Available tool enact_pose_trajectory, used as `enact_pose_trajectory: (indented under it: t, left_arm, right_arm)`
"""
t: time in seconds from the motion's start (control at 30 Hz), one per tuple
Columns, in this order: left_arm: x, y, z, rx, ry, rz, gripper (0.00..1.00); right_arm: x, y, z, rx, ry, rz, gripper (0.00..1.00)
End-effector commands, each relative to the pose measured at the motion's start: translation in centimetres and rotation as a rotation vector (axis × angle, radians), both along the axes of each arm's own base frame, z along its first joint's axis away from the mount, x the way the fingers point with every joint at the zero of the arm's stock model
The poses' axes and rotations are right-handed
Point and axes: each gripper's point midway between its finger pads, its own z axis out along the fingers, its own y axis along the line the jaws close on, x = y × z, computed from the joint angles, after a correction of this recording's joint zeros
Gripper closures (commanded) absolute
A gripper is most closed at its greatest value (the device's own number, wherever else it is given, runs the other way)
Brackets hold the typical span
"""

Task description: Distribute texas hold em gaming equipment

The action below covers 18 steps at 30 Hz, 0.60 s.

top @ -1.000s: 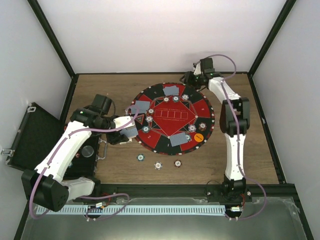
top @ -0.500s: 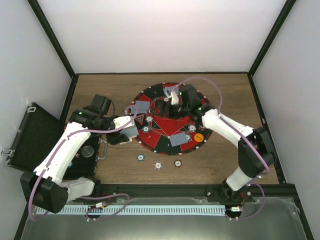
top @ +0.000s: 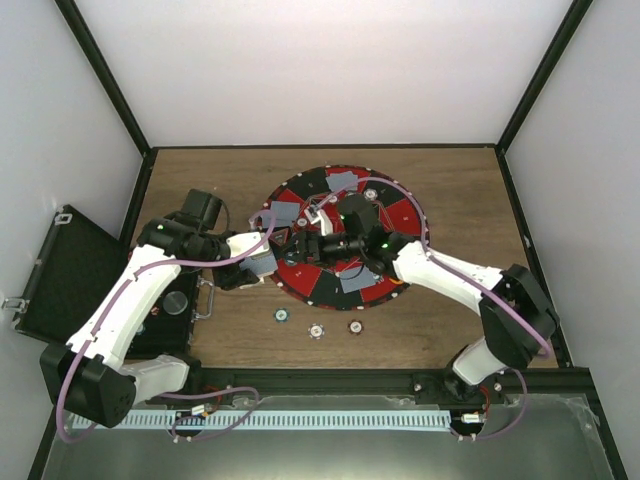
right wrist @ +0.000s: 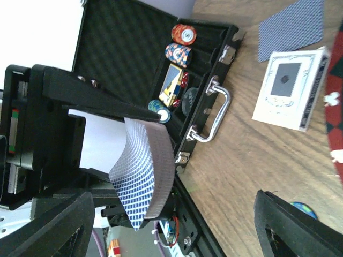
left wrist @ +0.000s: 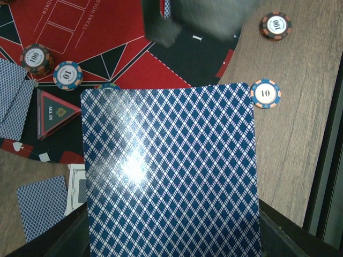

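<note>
My left gripper (top: 257,263) is shut on a deck of blue-backed playing cards (left wrist: 170,171) at the left rim of the round red and black mat (top: 400,215). The deck (right wrist: 143,170) bows in the right wrist view. My right gripper (top: 300,245) reaches across the mat toward it, open (right wrist: 174,214), with nothing between its fingers. Dealt cards (top: 343,181) lie face down on the mat. Poker chips (left wrist: 36,58) sit on the mat, and a "10" chip (left wrist: 265,93) lies on the wood. Three chips (top: 316,330) lie in front of the mat.
An open black case (top: 70,270) lies at the far left, with chip stacks (right wrist: 181,45) in its foam tray and a metal handle (right wrist: 211,115). A white card box (right wrist: 292,88) and a loose card (right wrist: 292,27) lie on the wood beside the mat. An "ALL IN" triangle (left wrist: 56,110) sits on the mat.
The right arm swung from the far right of the mat across to its left side, close to the held deck, and its jaws opened. The left arm stayed put.
</note>
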Motion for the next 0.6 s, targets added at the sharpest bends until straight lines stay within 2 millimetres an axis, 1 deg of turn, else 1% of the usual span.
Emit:
enact_pose_trajectory:
  t: [0.0,0.17,0.27,0.43,0.57]
  left_arm:
    - [0.0,-0.5,1.2,-0.037,-0.033,-0.013,0.96]
    - [-0.1,-0.6,1.2,-0.036,-0.036,-0.017,0.96]
    - [0.0,-0.5,1.3,-0.035,-0.038,-0.017,0.96]
    - [-0.1,-0.5,1.2,-0.032,-0.037,-0.019,0.96]
    - [-0.1,-0.5,1.2,-0.033,-0.038,-0.021,0.96]
  right_arm:
    - [-0.8,2.7,1.5,0.063,-0.001,0.062,0.17]
    - [-1.3,4.5,1.1,0.081,0.018,0.104,0.17]
    - [-1.2,5.3,0.7,0.098,0.036,0.115,0.18]
    - [-1.1,6.2,0.1,0.119,0.066,0.134,0.19]
    - [-0.7,6.5,-0.7,0.108,0.075,0.133,0.20]
